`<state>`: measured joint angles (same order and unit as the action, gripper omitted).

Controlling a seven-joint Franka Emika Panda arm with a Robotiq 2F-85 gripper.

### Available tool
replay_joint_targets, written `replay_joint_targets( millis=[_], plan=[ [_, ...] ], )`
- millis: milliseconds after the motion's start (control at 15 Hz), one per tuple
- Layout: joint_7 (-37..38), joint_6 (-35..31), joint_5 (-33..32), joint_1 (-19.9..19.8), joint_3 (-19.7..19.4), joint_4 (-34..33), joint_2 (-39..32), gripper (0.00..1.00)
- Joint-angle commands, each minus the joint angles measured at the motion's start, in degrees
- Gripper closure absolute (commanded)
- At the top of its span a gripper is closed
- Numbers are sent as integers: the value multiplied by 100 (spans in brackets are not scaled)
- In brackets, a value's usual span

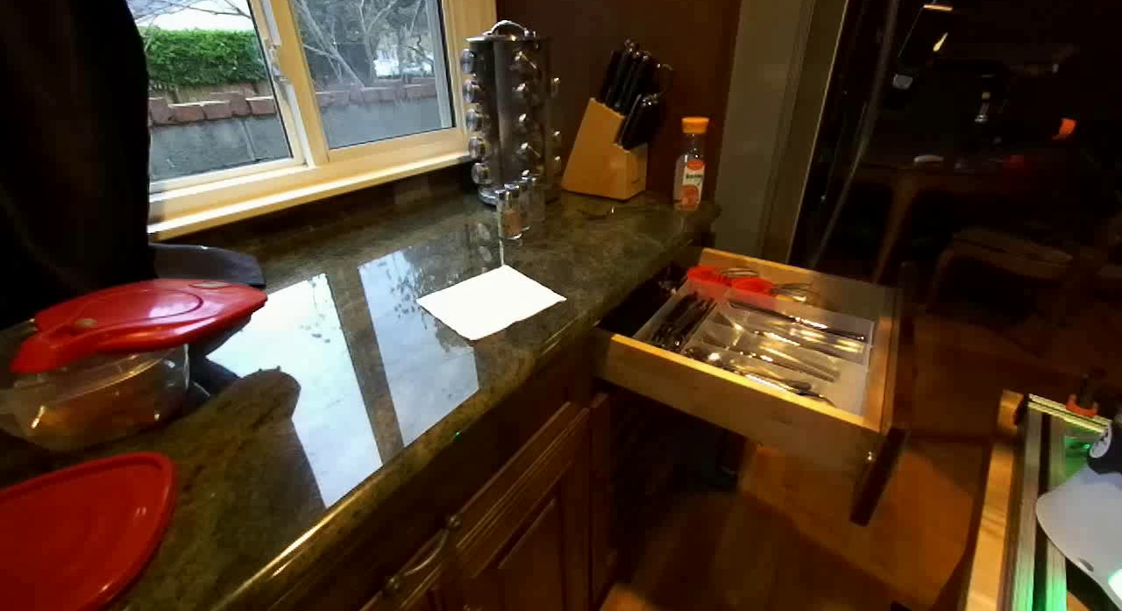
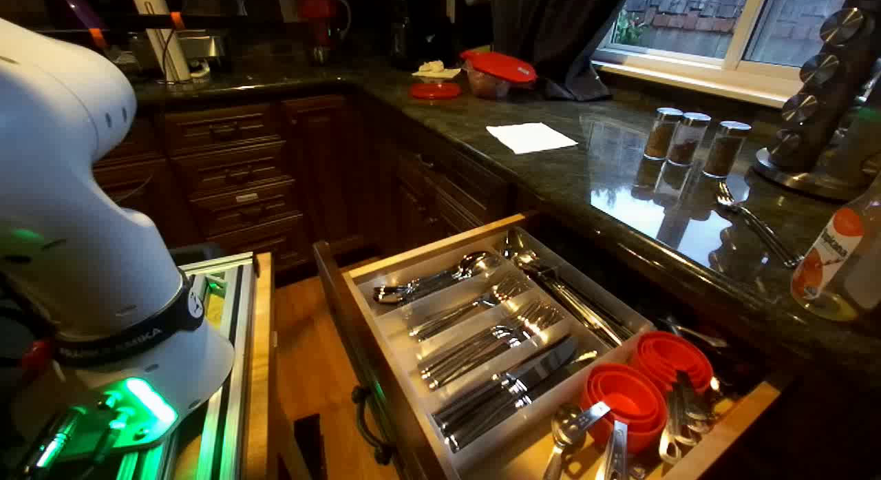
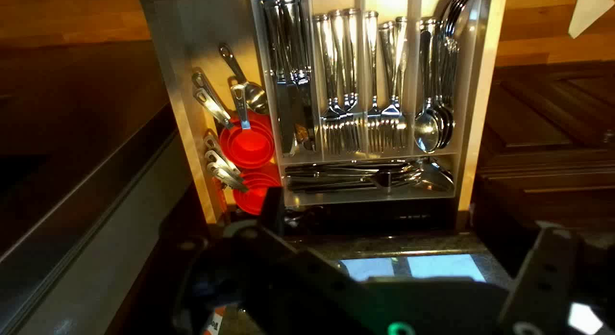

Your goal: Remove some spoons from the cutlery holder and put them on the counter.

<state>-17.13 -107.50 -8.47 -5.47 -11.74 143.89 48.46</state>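
Note:
The cutlery holder (image 3: 370,198) is a pale divided tray in the open drawer, also in both exterior views (image 2: 537,416) (image 1: 848,392). Several silvery spoons (image 3: 429,130) lie stacked in its rightmost long compartment in the wrist view. They show in an exterior view too (image 2: 440,280). The dark glossy counter (image 2: 550,184) runs beside the drawer. One or more pieces of metal cutlery (image 2: 757,225) lie on it near the bottle; I cannot tell if they are spoons. My gripper (image 3: 411,215) is open with nothing between its fingers, above the drawer's counter side. Exterior views do not show it.
Red measuring cups (image 2: 626,401) lie in the drawer beside the holder. On the counter are glass spice jars (image 2: 726,149), a white paper (image 1: 491,301), a knife block (image 1: 605,159), a metal rack (image 1: 513,111) and a bottle (image 1: 691,168). The drawer's wooden walls (image 1: 745,392) stand around the holder.

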Motion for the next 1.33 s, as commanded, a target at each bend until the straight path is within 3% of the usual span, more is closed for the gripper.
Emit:
replay_joint_targets(
  millis=[0, 667, 1267],
  plan=[
    [17, 11, -15, 28, -17, -10, 1, 0],
    [-76, -2, 11, 118, -12, 59, -56, 0],
    [112, -430, 50, 545, 408, 1333, -525, 0]
  ],
)
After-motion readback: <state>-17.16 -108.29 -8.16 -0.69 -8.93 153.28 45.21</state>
